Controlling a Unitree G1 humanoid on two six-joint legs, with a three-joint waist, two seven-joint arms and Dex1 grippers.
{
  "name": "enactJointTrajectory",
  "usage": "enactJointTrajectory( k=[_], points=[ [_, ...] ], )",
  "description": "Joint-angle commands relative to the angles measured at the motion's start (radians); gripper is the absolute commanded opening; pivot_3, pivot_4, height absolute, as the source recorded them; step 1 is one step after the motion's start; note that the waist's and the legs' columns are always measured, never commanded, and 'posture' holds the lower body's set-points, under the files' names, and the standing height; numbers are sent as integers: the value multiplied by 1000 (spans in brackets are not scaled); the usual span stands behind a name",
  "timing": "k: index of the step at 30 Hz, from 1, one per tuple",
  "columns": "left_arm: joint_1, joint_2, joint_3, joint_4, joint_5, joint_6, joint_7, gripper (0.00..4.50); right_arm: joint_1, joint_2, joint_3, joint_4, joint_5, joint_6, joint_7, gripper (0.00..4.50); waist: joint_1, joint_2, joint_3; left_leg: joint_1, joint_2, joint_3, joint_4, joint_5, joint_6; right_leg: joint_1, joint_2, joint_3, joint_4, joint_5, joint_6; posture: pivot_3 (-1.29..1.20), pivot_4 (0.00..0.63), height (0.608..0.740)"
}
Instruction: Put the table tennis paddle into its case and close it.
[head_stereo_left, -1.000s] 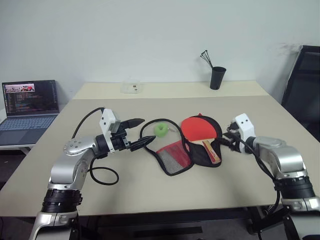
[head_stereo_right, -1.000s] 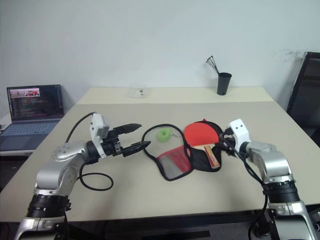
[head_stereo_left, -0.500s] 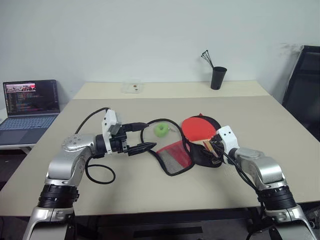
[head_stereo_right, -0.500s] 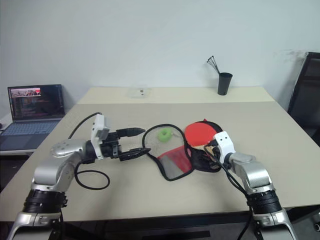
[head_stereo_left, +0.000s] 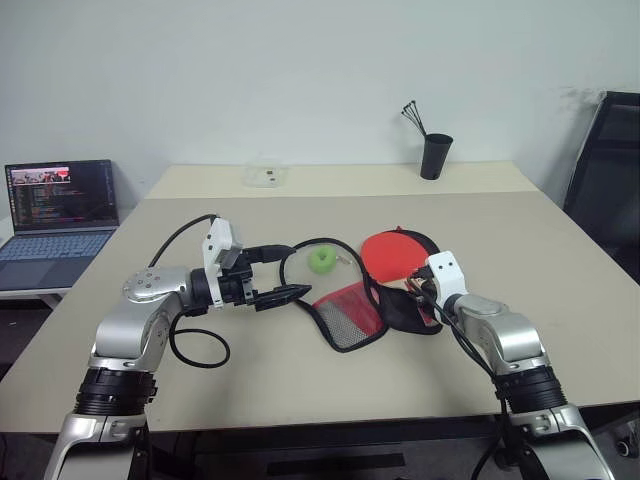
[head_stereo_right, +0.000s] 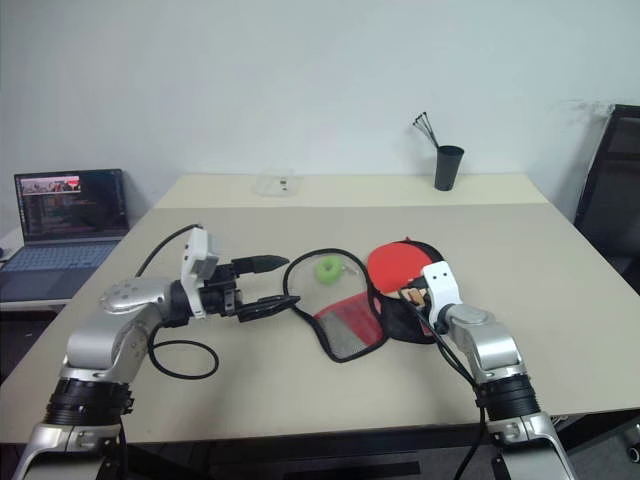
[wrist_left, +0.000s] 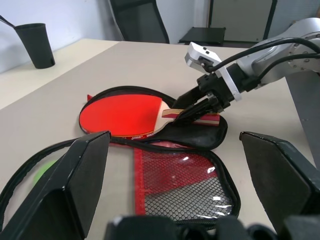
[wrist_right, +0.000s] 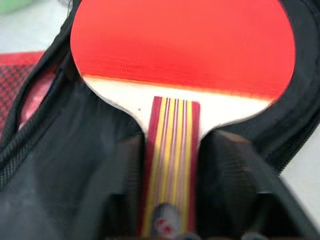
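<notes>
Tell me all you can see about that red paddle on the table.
The paddle is a flat bat with a round, smooth red rubber face and a short pale wooden handle striped red and yellow. It lies face up on the black half of the open case, head pointing away from the robot, handle toward the right tool. That tool's black fingers sit on either side of the handle, closing on it.

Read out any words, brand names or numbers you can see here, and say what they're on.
None can be read.
Paddle: white print along the red rubber's lower edge, too small to read.
Paddle handle end: a small emblem, blurred.
Laptop: lines of text on the screen, too small to read.
</notes>
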Motion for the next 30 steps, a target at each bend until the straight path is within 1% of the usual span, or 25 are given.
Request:
enactJointTrajectory(
  k=[1, 7, 13, 19, 30],
  points=[
    [-4, 7, 25, -29, -8, -20, 10, 4500, 20, 23, -31, -72, -4, 47, -53, 1090, 0, 0, 0, 0, 0, 0, 0, 0, 0, 0, 0, 0, 0, 0, 0, 0, 150, 740],
    [-2, 1, 22, -26, -7, -24, 17, 4500, 55, 111, -95, -211, 15, 173, -160, 1088, 0, 0, 0, 0, 0, 0, 0, 0, 0, 0, 0, 0, 0, 0, 0, 0, 150, 740],
    [-2, -4, 17, -21, -8, -32, 23, 4500, 70, 173, -131, -310, 21, 267, -221, 1088, 0, 0, 0, -1, 0, 0, 0, 0, 0, 0, 0, 0, 0, 0, 0, 0, 150, 740],
    [-2, -13, 14, -21, -6, -35, 29, 4500, 61, 204, -152, -278, 1, 239, -269, 1088, 0, 0, 0, -1, 0, -1, 0, 0, 0, 0, 0, 0, 0, 0, 0, 0, 150, 740],
    [16, -13, 19, -37, -10, -31, 42, 4500, 48, 206, -135, -220, -1, 201, -283, 1088, 0, 0, 0, 0, 0, 0, 0, 0, 0, 0, 0, 0, 0, 0, 0, 0, 150, 740]
  ],
)
